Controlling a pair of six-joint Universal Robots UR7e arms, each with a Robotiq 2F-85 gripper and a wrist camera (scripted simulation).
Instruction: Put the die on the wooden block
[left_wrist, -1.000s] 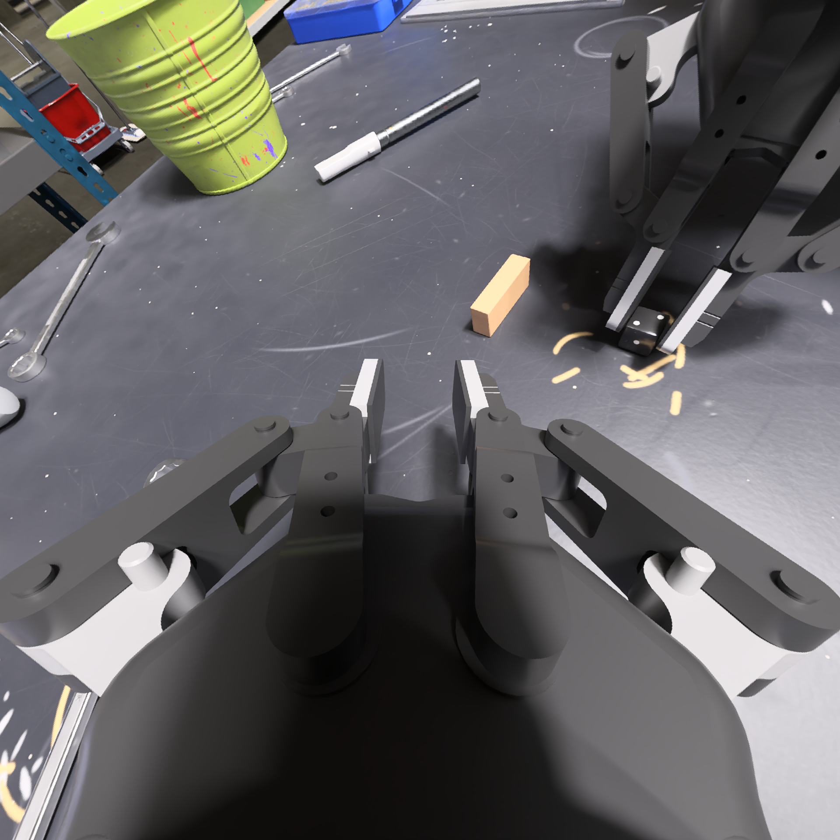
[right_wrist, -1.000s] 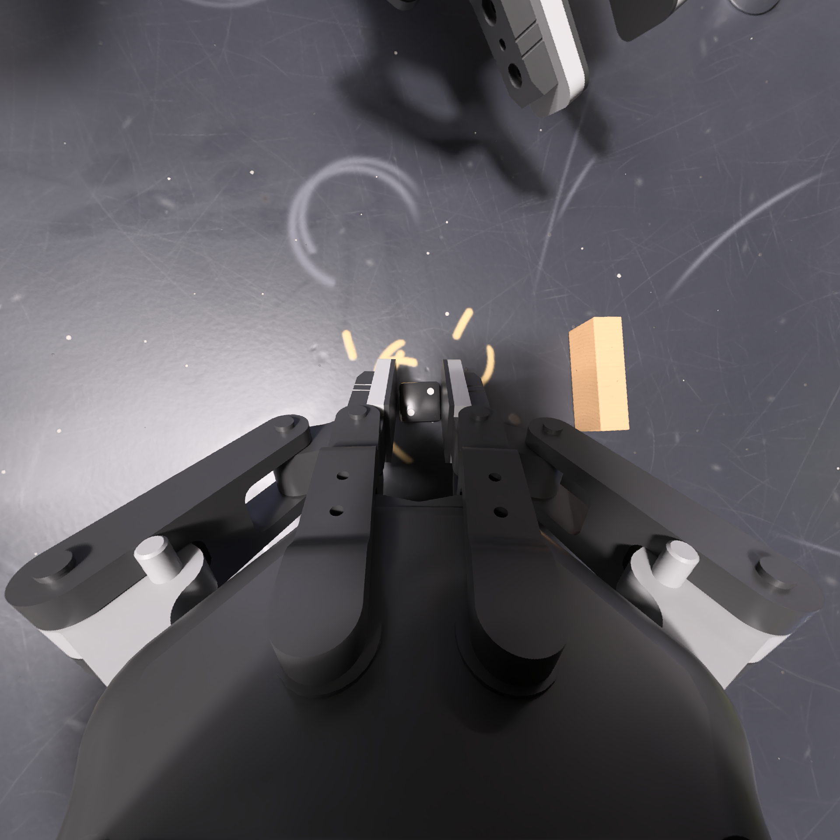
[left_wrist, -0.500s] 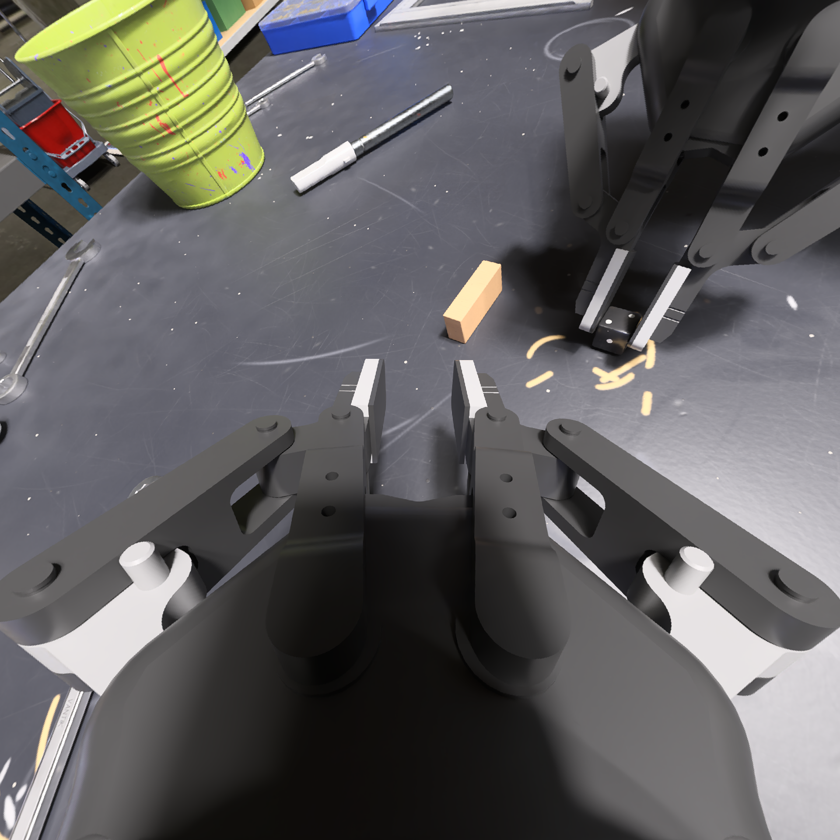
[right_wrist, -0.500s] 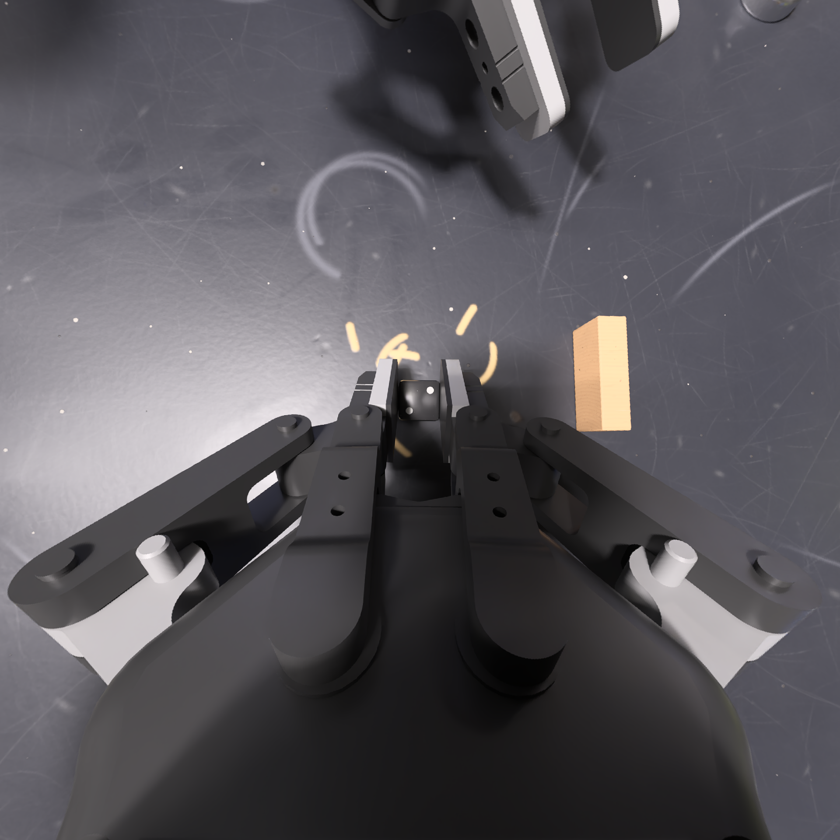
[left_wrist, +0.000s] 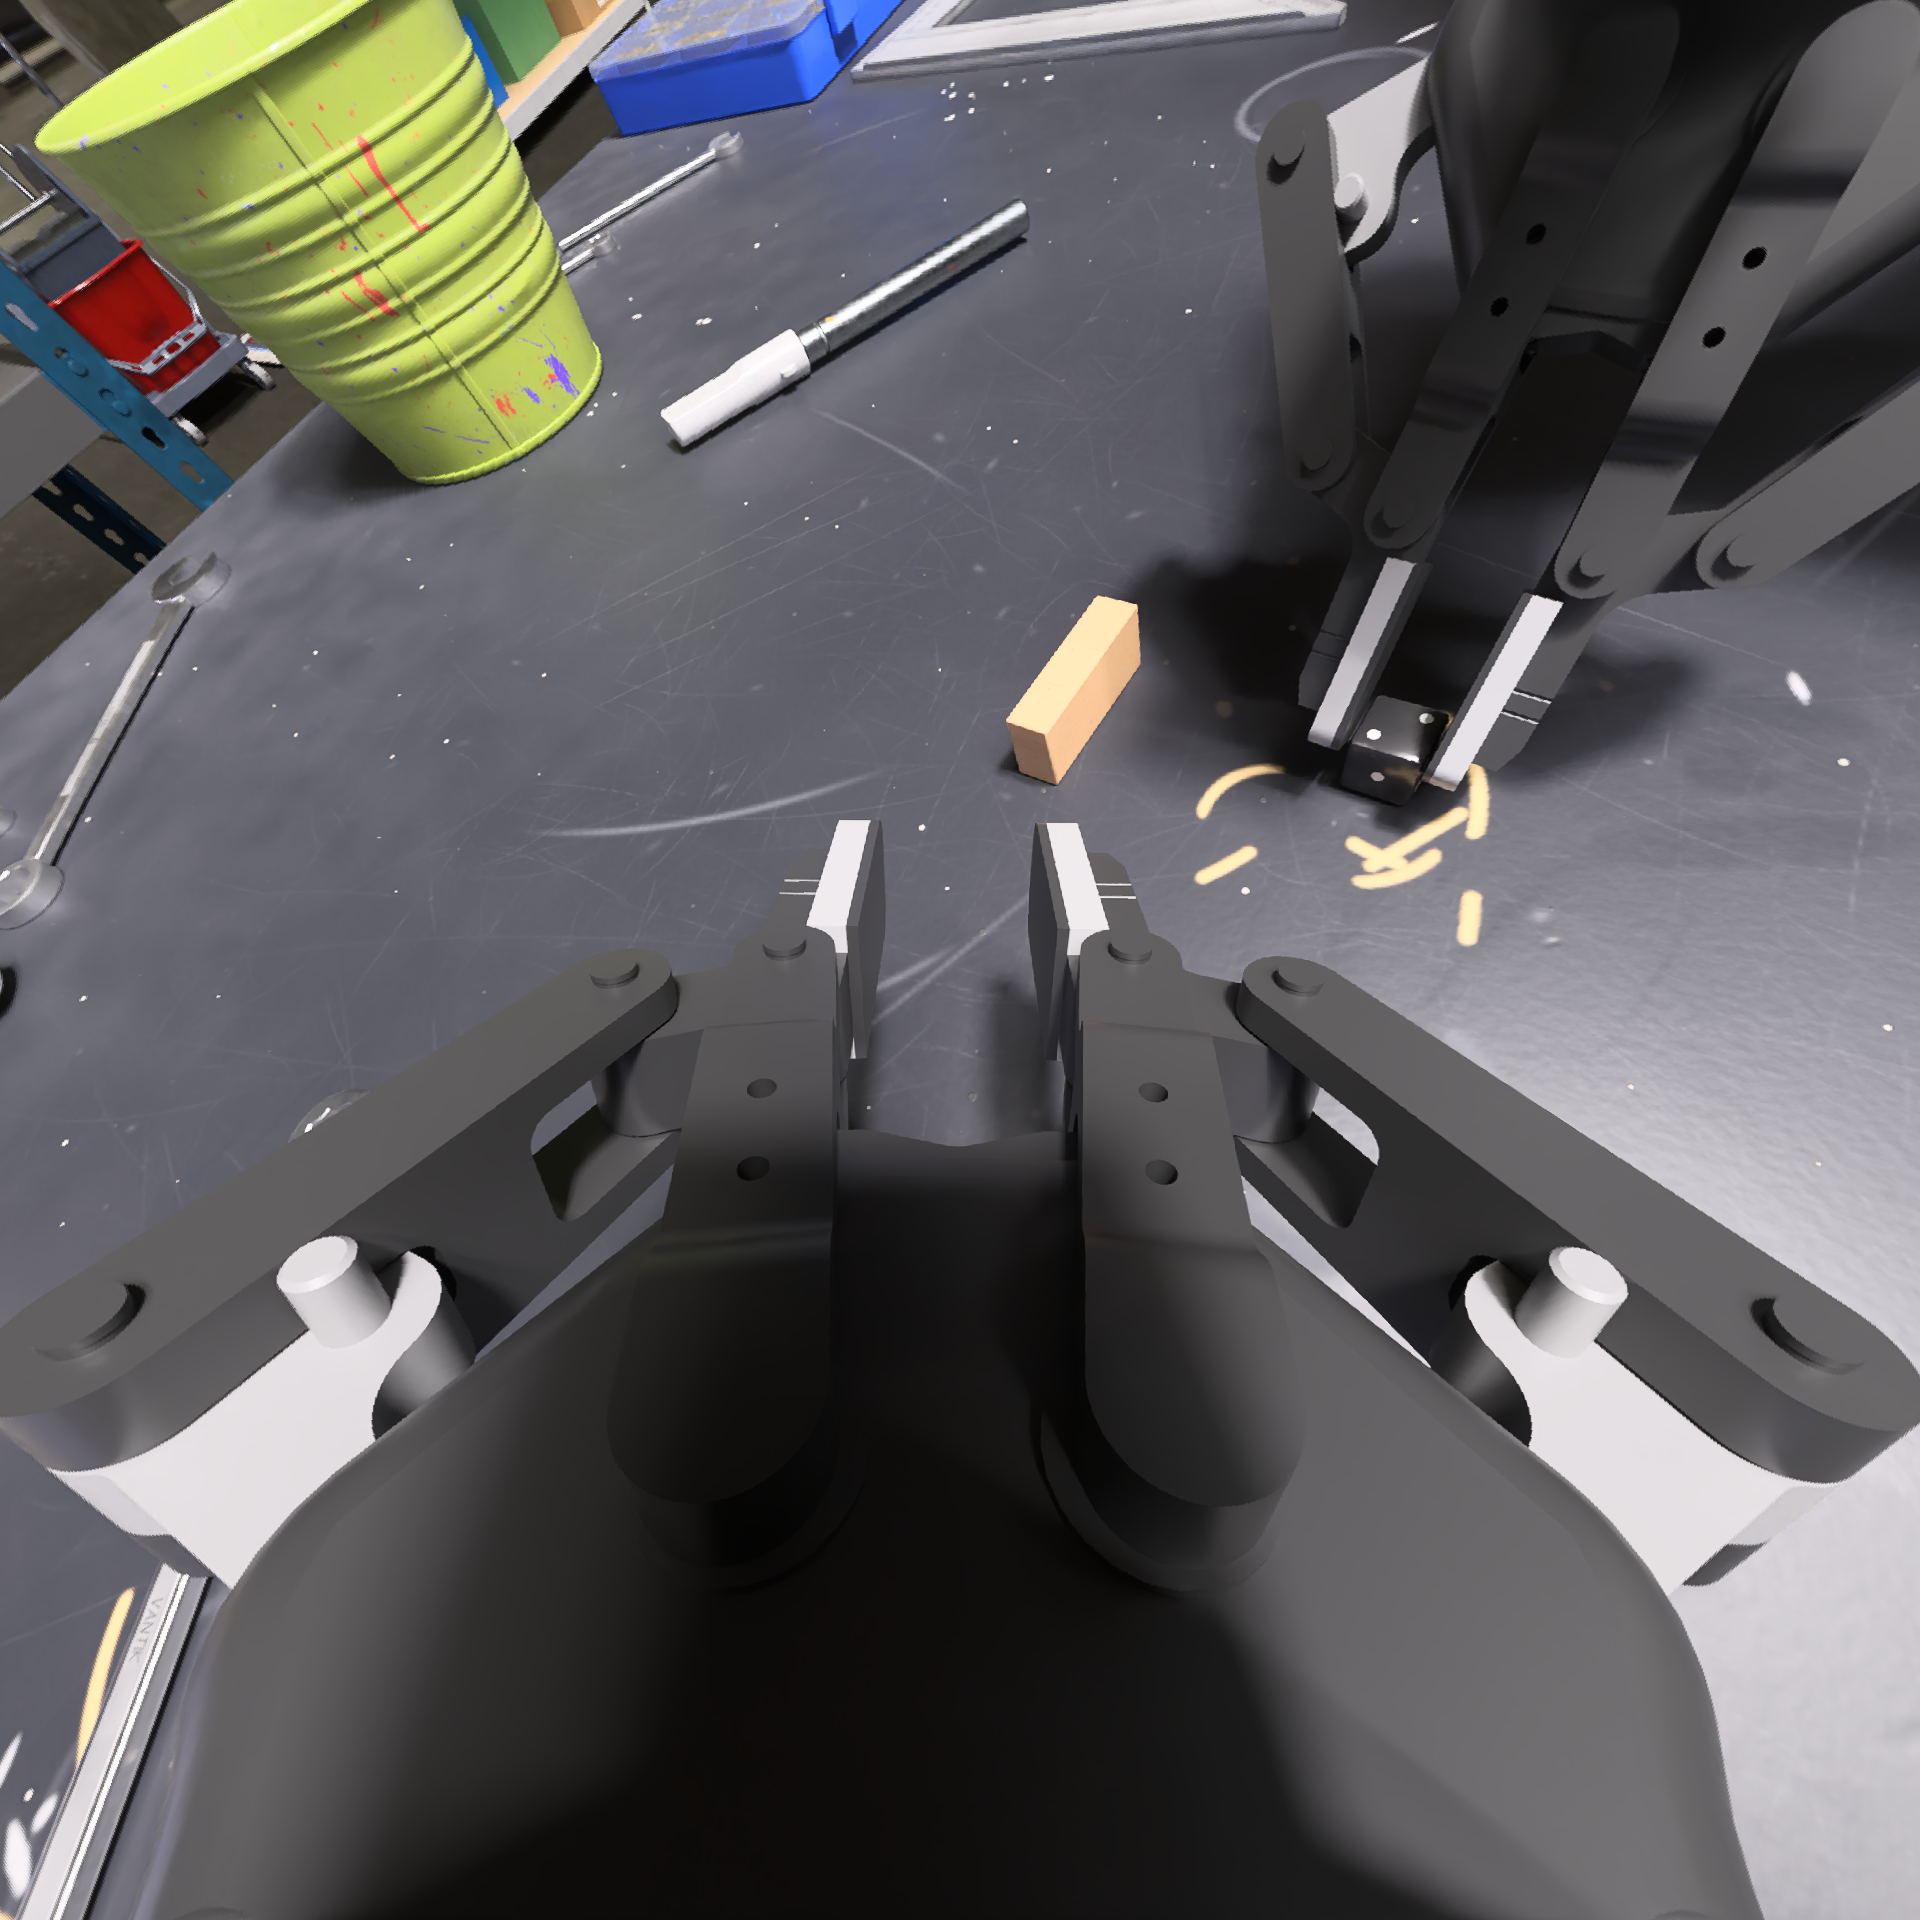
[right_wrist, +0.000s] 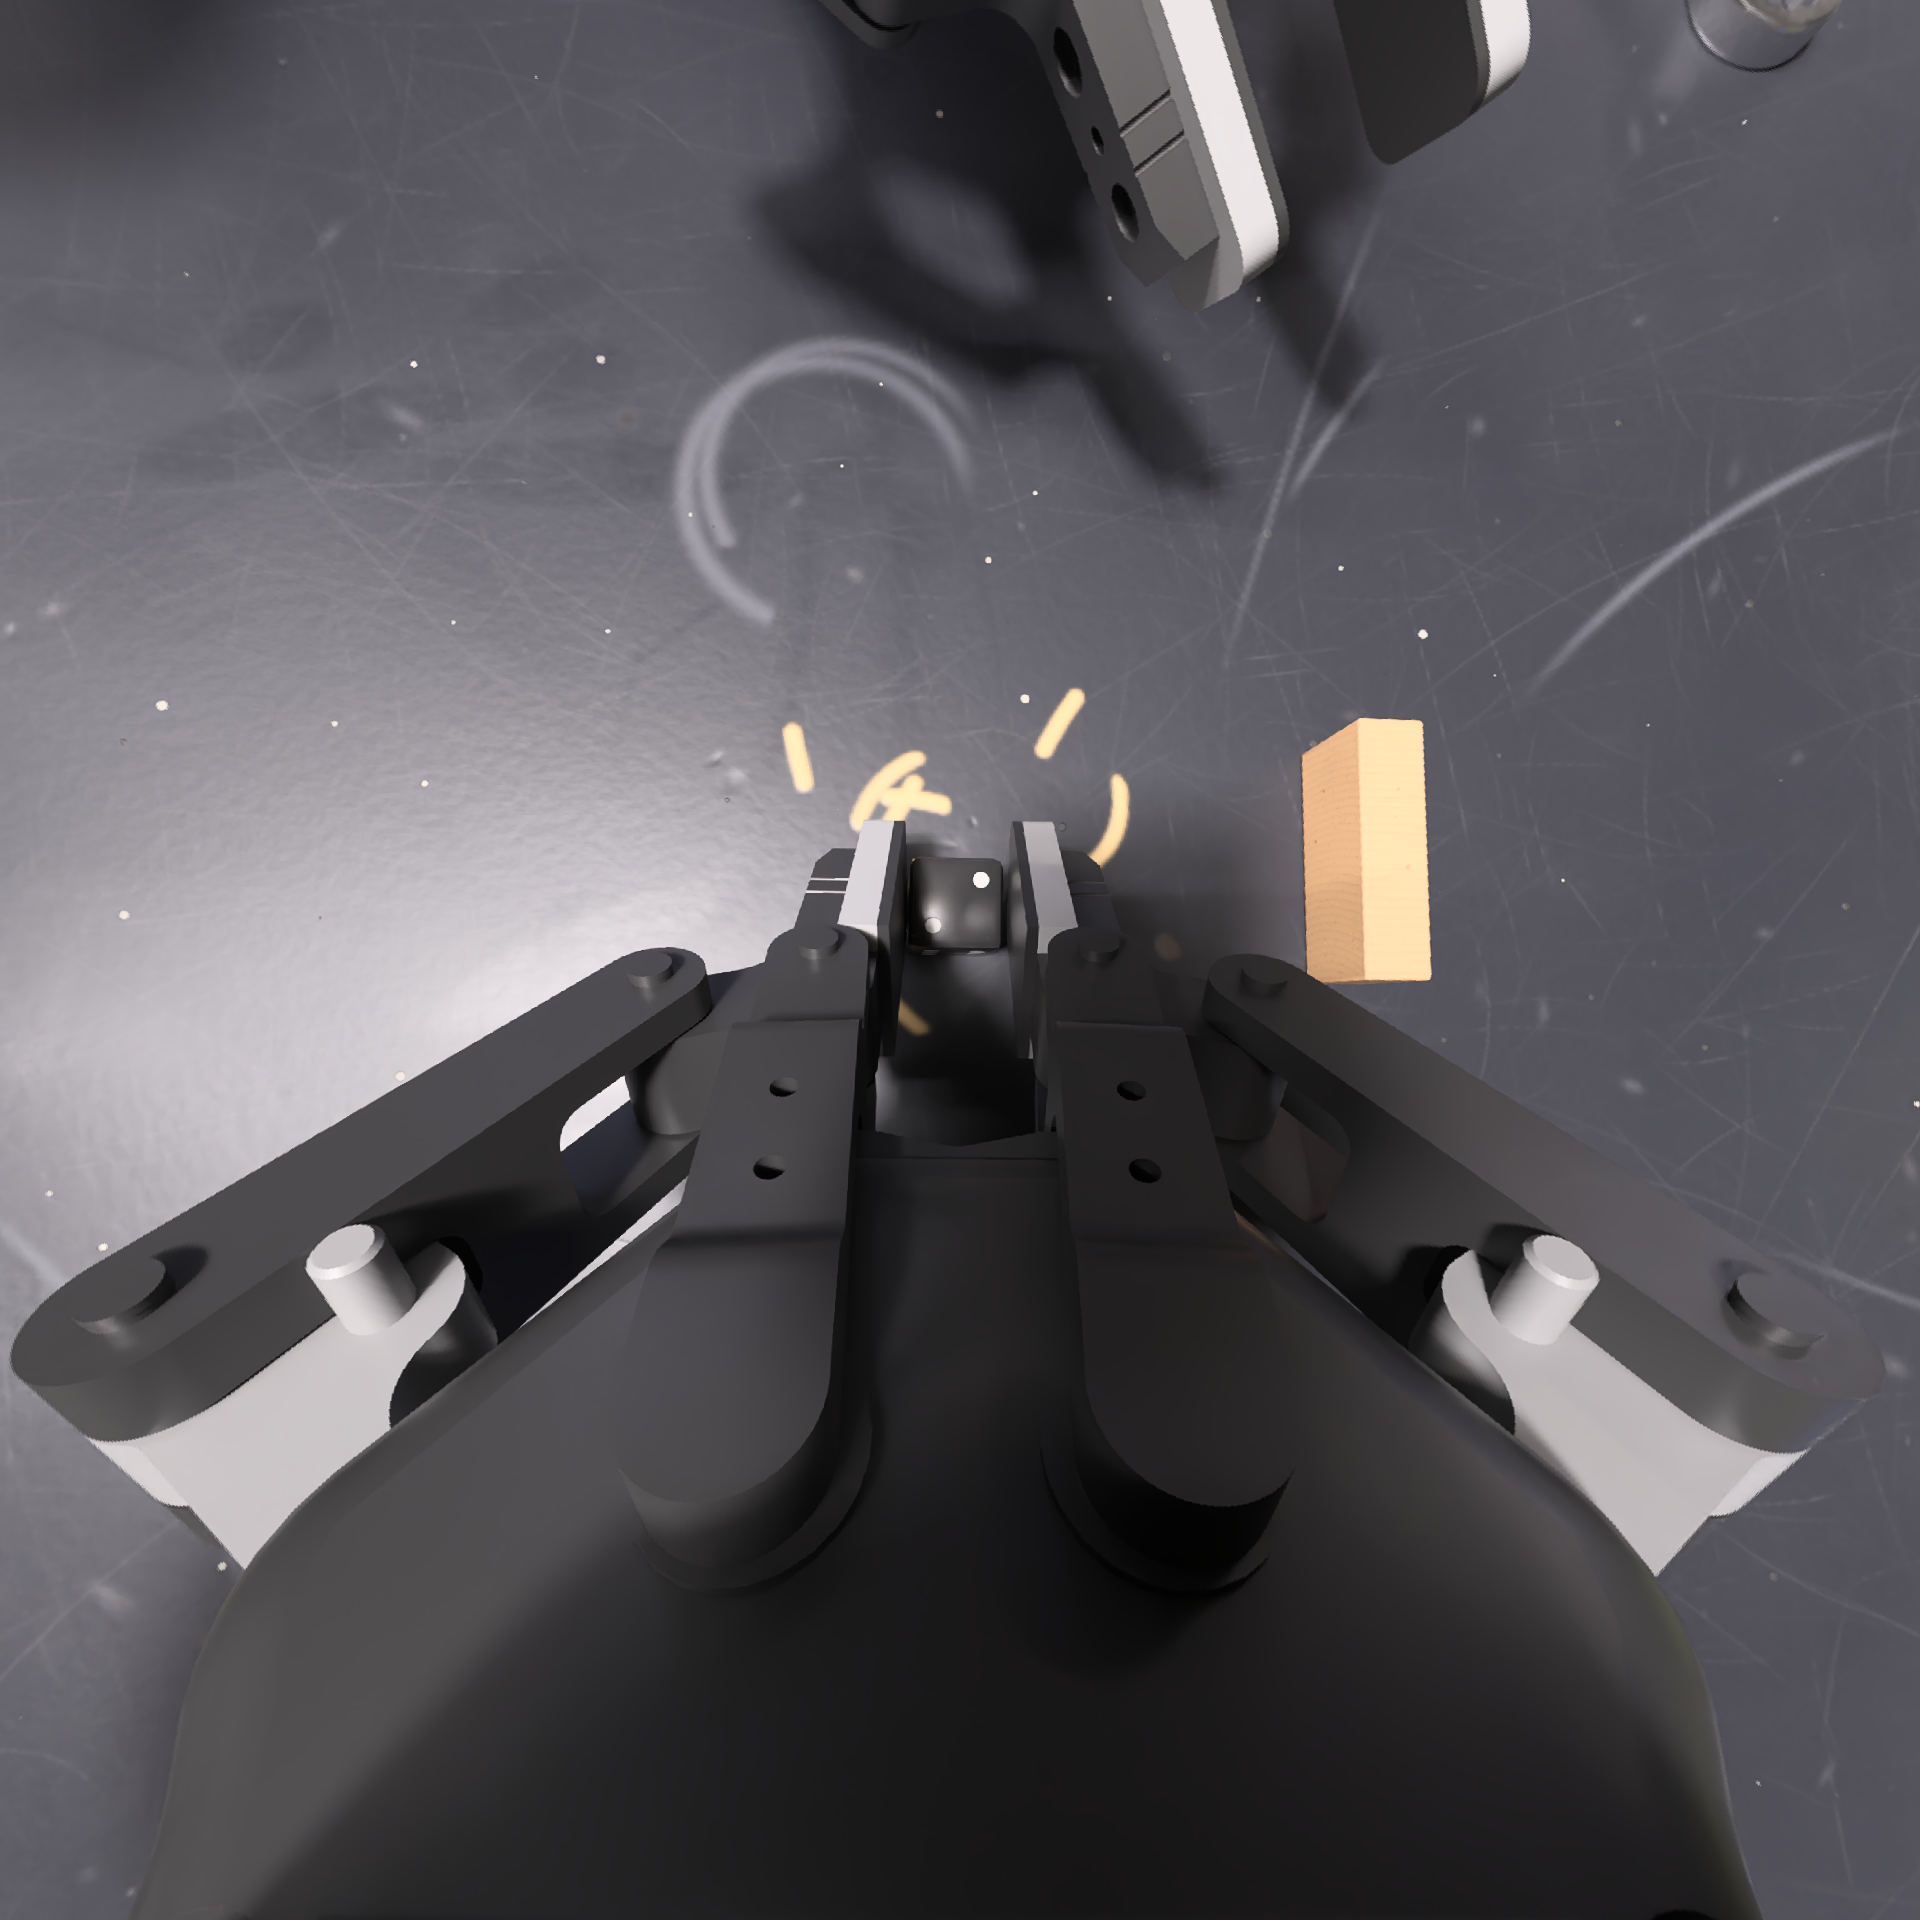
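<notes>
The black die (right_wrist: 956, 902) with white pips sits between the pads of my right gripper (right_wrist: 957, 883), which is open around it, low over the dark table. In the left wrist view the die (left_wrist: 1387, 748) shows between the open fingers of the right gripper (left_wrist: 1392, 753), at some orange chalk marks (left_wrist: 1392, 847). The light wooden block (left_wrist: 1075, 691) lies flat on the table just left of the die; it is right of the die in the right wrist view (right_wrist: 1363, 852). My left gripper (left_wrist: 956, 883) is open and empty, near the block.
A green paint-flecked bucket (left_wrist: 312, 239) stands at the far left. A marker (left_wrist: 831, 322) and wrenches (left_wrist: 94, 727) lie on the table, a blue box (left_wrist: 727, 52) at the back. The left gripper's fingers (right_wrist: 1195, 156) hang ahead of the right gripper.
The left gripper's view shifted a little a second ago, with bucket and block sliding left, then settled. The right gripper stays open around the die and has hardly moved.
</notes>
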